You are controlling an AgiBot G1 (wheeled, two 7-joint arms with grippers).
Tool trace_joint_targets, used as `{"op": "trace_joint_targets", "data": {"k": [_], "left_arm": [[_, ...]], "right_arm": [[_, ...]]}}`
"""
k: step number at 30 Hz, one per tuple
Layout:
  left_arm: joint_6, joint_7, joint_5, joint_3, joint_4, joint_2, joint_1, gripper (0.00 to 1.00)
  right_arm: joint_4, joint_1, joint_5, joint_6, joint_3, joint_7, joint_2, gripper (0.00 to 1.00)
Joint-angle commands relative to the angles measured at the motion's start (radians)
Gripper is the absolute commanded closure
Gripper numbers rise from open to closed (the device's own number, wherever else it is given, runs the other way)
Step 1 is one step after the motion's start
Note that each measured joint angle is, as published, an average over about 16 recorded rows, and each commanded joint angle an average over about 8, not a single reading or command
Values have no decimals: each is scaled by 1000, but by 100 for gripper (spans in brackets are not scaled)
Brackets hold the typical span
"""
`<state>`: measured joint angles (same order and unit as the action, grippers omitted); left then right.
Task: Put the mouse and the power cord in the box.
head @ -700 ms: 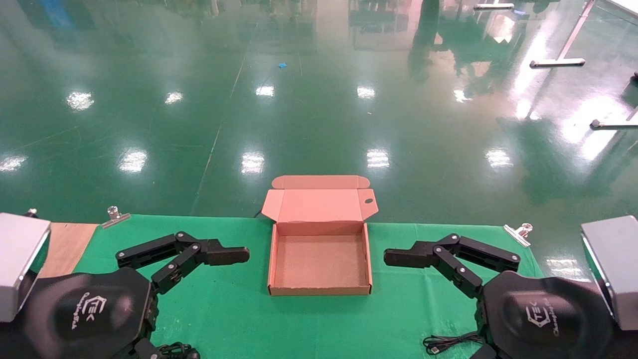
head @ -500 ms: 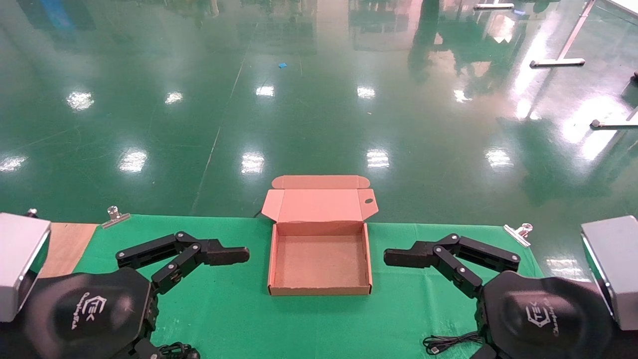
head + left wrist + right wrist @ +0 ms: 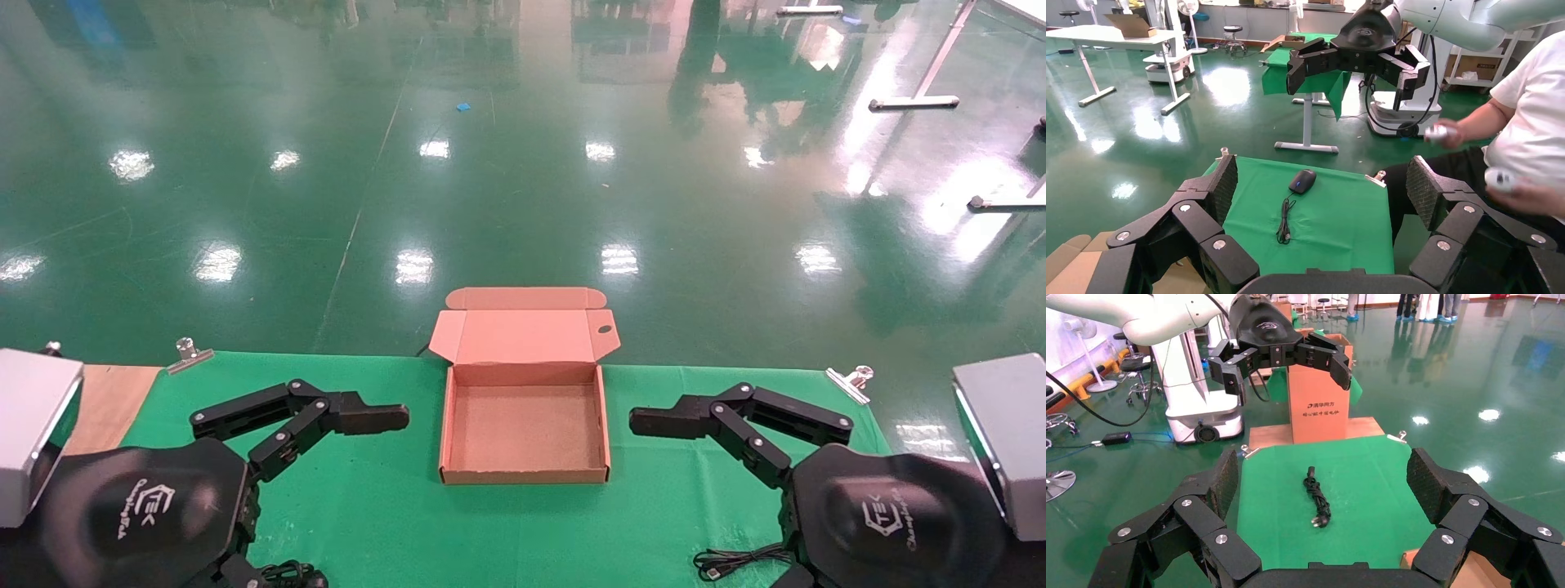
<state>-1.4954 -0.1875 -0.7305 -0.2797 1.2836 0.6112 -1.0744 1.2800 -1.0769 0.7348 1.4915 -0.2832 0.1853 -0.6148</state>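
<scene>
The brown box [image 3: 523, 475] lies open at the middle of the green cloth, lid folded back, nothing inside. My left gripper [image 3: 391, 418] hovers open just left of the box, and my right gripper [image 3: 645, 422] hovers open just right of it. The left wrist view, past the open left gripper [image 3: 1322, 184], shows the black mouse [image 3: 1302, 180] on the cloth with its thin cable [image 3: 1284, 220] trailing. In the head view only that cable [image 3: 735, 562] shows, under my right arm. The bundled black power cord [image 3: 1316, 502] lies on the cloth beyond the open right gripper [image 3: 1324, 474]; a bit of the power cord [image 3: 294, 576] peeks out beneath my left arm.
Metal clips [image 3: 189, 354] [image 3: 850, 381] pin the cloth at the far corners. Bare wood [image 3: 106, 400] shows at the table's left end. A tall cardboard carton [image 3: 1318, 404] stands past that end. A seated person [image 3: 1529, 141] holding controllers is beyond the right end.
</scene>
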Motion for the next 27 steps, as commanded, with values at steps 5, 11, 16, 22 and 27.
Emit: {"op": "trace_joint_targets", "data": {"k": [5, 11, 16, 22, 27], "left_arm": [[0, 0, 0, 0, 0, 0, 0, 0], [0, 0, -1, 0, 0, 0, 0, 0], [-10, 9, -41, -16, 10, -4, -11, 0], [-46, 35, -161, -71, 0, -13, -37, 0], [-65, 89, -292, -131, -59, -13, -58, 0]], "right_arm": [[0, 0, 0, 0, 0, 0, 0, 0], [0, 0, -1, 1, 0, 0, 0, 0], [-11, -6, 29, 16, -20, -9, -12, 0], [-41, -73, 202, 55, -98, -49, -31, 0], [-40, -154, 397, 63, -176, -65, -35, 0]]}}
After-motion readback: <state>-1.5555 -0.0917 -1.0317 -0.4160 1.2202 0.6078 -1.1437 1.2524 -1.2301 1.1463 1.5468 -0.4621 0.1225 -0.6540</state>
